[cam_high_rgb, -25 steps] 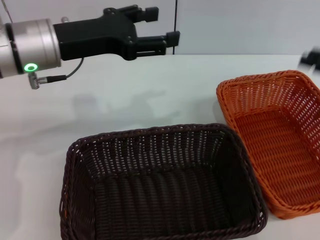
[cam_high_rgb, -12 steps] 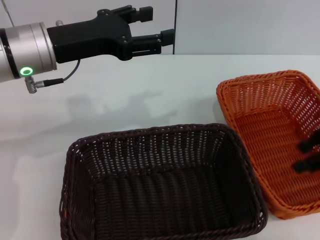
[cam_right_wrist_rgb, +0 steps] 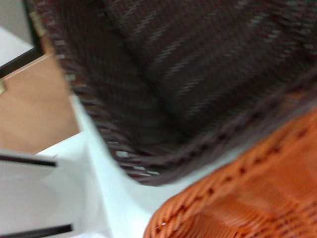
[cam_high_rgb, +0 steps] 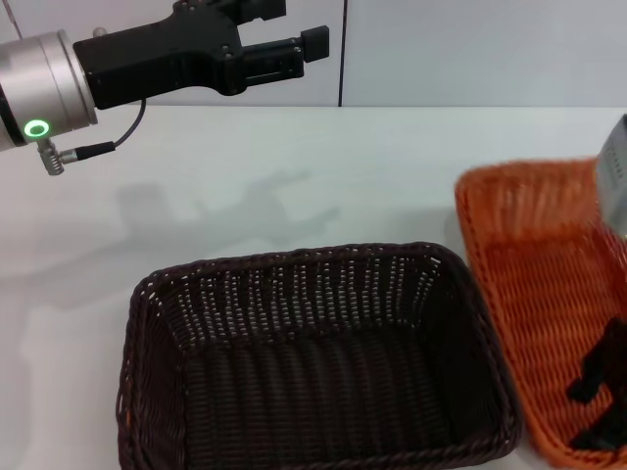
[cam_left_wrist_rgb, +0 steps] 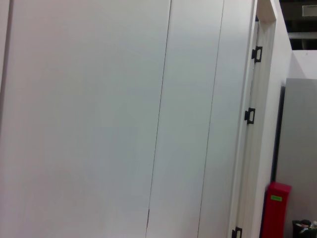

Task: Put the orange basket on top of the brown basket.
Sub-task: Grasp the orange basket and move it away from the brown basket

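From where I stand, the left tool [cam_high_rgb: 284, 34] hangs high over the far side of the white surface [cam_high_rgb: 294, 166], well apart from both baskets. Its fingers are spread with nothing between them, and it looks idle. Its wrist camera sees only wall panels [cam_left_wrist_rgb: 99, 119] and a door edge, which fits an arm that has no part in this job.

In front, near the middle, the brown basket [cam_high_rgb: 313, 357] sits flat on the surface with its mouth up and nothing inside.

Just beside it, on the right, is the orange basket [cam_high_rgb: 539, 294]. Its long side runs close along the brown one's short end; whether the two rims touch I cannot tell. It seems to rest on the surface, though its far rim looks smeared, as if it is shifting.

The right tool [cam_high_rgb: 598, 397] is down inside the orange basket near its front corner, a dark shape at the edge of the head view. Whether its fingers are apart or pinching the weave I cannot tell. The right wrist view shows the brown rim [cam_right_wrist_rgb: 148, 114] above the orange rim [cam_right_wrist_rgb: 237, 198].

So, as I judge it, the task is at its start: a hold is being found. Lifting, carrying across and setting down on the brown basket all remain.
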Tool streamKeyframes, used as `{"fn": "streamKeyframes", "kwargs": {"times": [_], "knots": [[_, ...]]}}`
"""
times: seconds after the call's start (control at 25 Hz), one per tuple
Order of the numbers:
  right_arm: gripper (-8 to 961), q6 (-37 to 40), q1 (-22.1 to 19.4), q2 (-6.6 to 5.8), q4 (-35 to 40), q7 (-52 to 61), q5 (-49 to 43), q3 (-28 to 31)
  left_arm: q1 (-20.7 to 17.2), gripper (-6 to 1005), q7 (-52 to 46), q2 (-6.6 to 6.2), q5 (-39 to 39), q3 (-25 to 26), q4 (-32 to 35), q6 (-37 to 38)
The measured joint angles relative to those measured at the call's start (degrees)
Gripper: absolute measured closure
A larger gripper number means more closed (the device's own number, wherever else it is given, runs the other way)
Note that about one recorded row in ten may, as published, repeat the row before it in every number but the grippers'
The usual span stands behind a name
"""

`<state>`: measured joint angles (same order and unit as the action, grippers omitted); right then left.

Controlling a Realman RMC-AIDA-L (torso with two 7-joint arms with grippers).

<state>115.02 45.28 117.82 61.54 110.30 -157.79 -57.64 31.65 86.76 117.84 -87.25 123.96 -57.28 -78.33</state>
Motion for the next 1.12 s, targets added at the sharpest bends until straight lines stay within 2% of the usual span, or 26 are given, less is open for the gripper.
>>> {"fn": "streamKeyframes", "kwargs": {"times": [0.16,0.48,0.64,0.76,0.8,0.84,0.88,1.0,1.04,1.08,1.12], "knots": [[289,2.98,0.56,0.69,-0.23,-0.19,1.38,-2.13,-0.01,157,-0.01,0.00,0.02,0.00,0.22,0.06],[291,9.76,1.51,0.87,-0.35,0.91,7.60,-9.39,0.07,157,0.28,0.02,0.07,1.96,1.08,0.31],[293,10.36,1.89,0.82,-1.00,2.40,13.31,-15.47,0.05,157,0.29,0.02,0.09,3.04,1.50,0.32],[293,10.47,2.33,0.53,-1.20,2.66,15.59,-16.28,-0.02,157,0.30,0.02,0.09,3.31,1.87,0.37],[292,10.53,2.53,0.25,-1.13,2.76,16.66,-16.41,-0.04,157,0.31,0.01,0.09,3.53,2.07,0.37],[292,10.60,2.72,-0.91,-0.19,3.17,18.58,-16.04,-0.07,157,0.34,0.01,0.09,3.82,2.34,0.32],[292,10.60,2.72,-0.91,-0.19,3.17,18.58,-16.04,-0.07,157,0.34,0.01,0.09,3.82,2.34,0.32],[292,10.49,2.76,-3.87,3.53,4.51,21.60,-14.14,-0.12,157,0.41,-0.02,0.09,4.18,2.85,0.11],[292,10.10,2.69,-5.23,7.35,4.82,21.89,-10.16,-0.11,157,0.43,-0.04,0.09,4.21,2.87,0.16],[292,10.10,2.69,-5.23,7.35,4.82,21.89,-10.16,-0.12,157,0.44,-0.04,0.09,4.23,2.87,0.21],[293,9.93,2.78,-5.72,9.39,4.80,21.16,-7.06,-0.12,157,0.44,-0.04,0.09,4.23,2.87,0.21]]}}
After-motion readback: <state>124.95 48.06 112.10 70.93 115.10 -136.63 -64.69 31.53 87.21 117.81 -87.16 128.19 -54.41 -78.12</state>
